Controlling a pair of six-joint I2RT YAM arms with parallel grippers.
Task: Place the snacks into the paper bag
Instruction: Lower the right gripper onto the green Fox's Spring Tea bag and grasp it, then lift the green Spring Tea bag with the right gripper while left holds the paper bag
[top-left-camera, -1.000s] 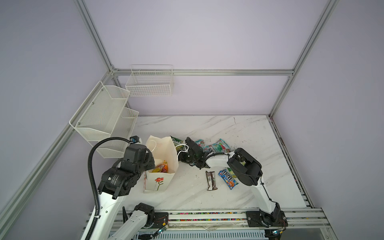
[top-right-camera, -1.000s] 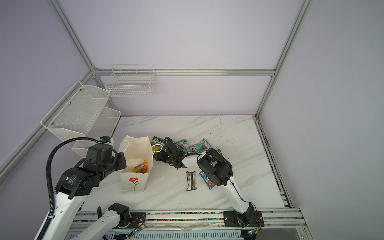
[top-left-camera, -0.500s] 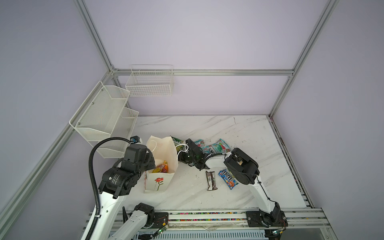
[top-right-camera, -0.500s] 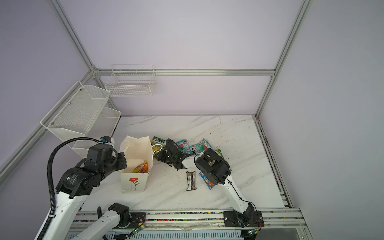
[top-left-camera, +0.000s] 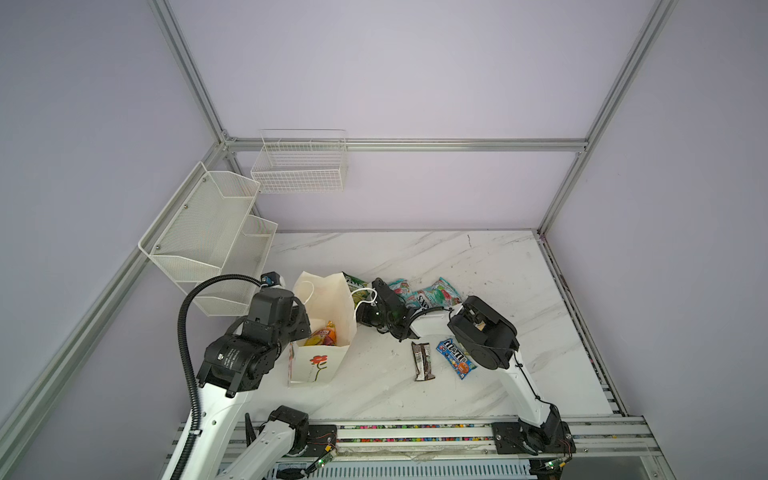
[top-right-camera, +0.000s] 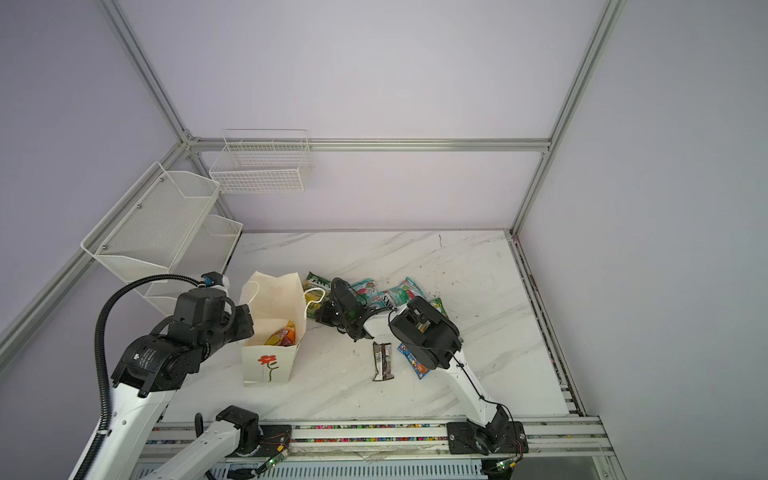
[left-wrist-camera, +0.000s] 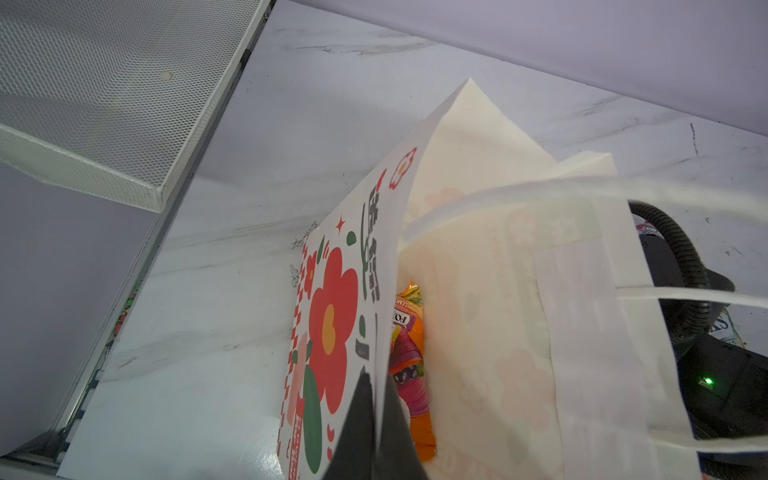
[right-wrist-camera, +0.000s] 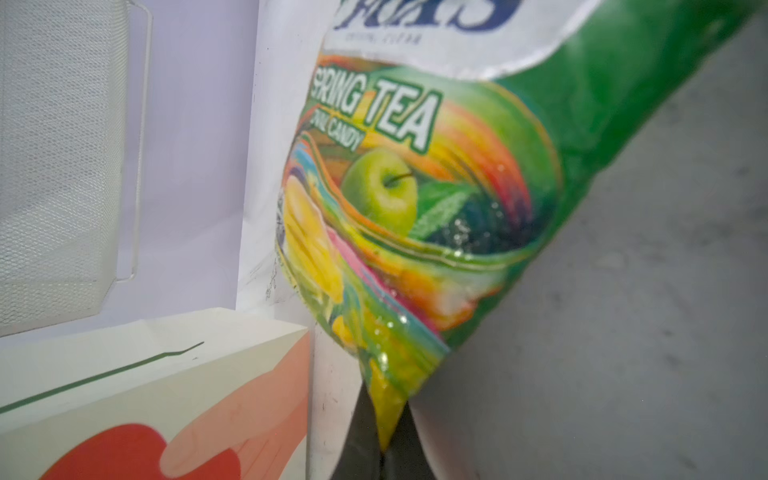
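Both arms are slim white links joined by bulky matte-black joint housings. The left arm (top-left-camera: 237, 359) has small white lettering on its big black housing and a ribbed black hose (top-left-camera: 228, 277) running from a blue-and-white plug (top-left-camera: 272, 279). The right arm (top-left-camera: 484, 332) has thin black cables along its white link, a black base plate (top-left-camera: 528, 442) and a small lit green lamp (left-wrist-camera: 705, 381) on its dark wrist housing; the jaws of both are plain black wedges.

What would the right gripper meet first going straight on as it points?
The right gripper is shut on the green pouch, which fills its path; beyond, likely the paper bag beside it, depth unclear.
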